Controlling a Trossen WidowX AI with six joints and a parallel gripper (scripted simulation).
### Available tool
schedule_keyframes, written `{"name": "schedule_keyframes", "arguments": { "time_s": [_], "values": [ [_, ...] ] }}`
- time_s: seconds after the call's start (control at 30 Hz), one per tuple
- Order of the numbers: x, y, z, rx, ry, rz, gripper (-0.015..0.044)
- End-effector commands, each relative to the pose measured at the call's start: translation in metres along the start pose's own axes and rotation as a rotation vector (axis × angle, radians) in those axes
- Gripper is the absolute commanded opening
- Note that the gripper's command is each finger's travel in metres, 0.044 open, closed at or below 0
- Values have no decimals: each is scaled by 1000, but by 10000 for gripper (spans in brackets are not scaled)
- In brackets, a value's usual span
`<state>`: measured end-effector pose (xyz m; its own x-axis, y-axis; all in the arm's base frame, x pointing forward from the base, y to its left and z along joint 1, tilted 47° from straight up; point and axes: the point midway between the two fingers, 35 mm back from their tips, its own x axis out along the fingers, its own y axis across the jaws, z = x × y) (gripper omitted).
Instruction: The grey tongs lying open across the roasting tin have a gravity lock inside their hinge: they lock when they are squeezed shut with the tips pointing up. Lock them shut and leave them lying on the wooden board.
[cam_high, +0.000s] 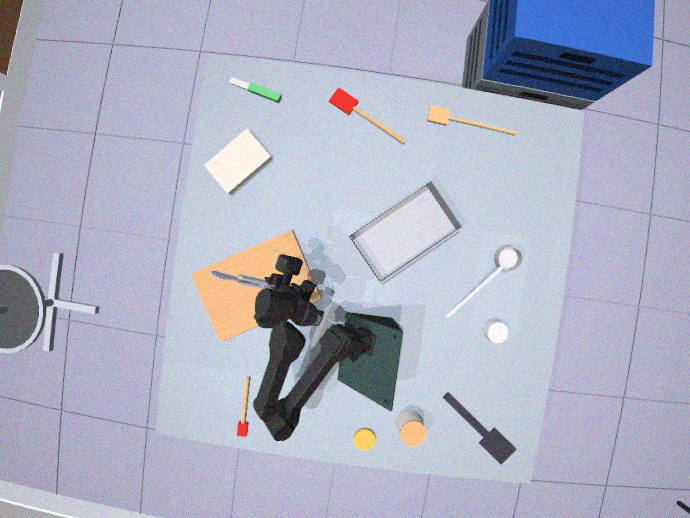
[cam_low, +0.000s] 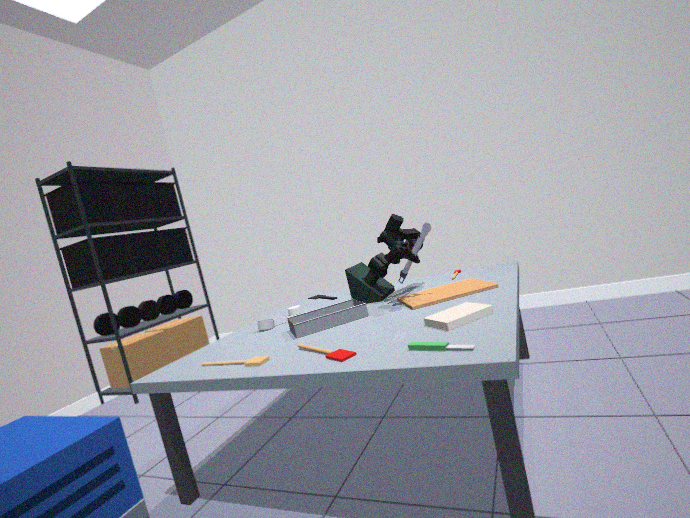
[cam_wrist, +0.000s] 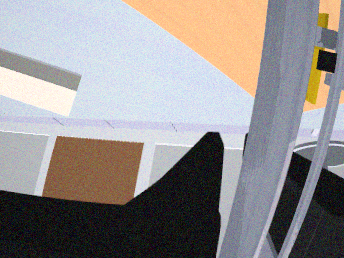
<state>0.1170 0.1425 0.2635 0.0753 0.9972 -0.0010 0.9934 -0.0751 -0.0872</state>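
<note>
The grey tongs (cam_high: 224, 276) (cam_low: 421, 236) (cam_wrist: 280, 75) are in the air, steeply tilted, with the broad rounded tips up and the narrow end down. My gripper (cam_high: 271, 282) (cam_low: 413, 255) (cam_wrist: 230, 145) is shut on them partway along. In the wrist view their two arms run close together with a narrow gap. A small yellow and black piece (cam_wrist: 313, 82) shows between them; I cannot tell whether the lock is engaged. The wooden board (cam_high: 222, 312) (cam_low: 457, 292) (cam_wrist: 210, 40) lies below, apart from the tongs. The roasting tin (cam_high: 409, 234) (cam_low: 328, 320) holds nothing.
A cream block (cam_high: 237, 161) (cam_low: 459, 315) (cam_wrist: 35, 90) lies behind the board. A small red-headed tool (cam_high: 242, 428) lies in front of it. My dark green base (cam_high: 370, 362) (cam_low: 365, 285) stands to the board's right. A green-handled tool (cam_high: 264, 92) (cam_low: 428, 346) lies at the far edge.
</note>
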Motion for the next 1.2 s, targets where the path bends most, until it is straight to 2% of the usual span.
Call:
{"name": "schedule_keyframes", "arguments": {
  "time_s": [0.0,0.53,1.17],
  "values": [
    [1,1,-2,1,0,4,-150],
    [11,25,-24,12,-98,111,-150],
    [17,27,-25,9,-394,107,-150]
  ]
}}
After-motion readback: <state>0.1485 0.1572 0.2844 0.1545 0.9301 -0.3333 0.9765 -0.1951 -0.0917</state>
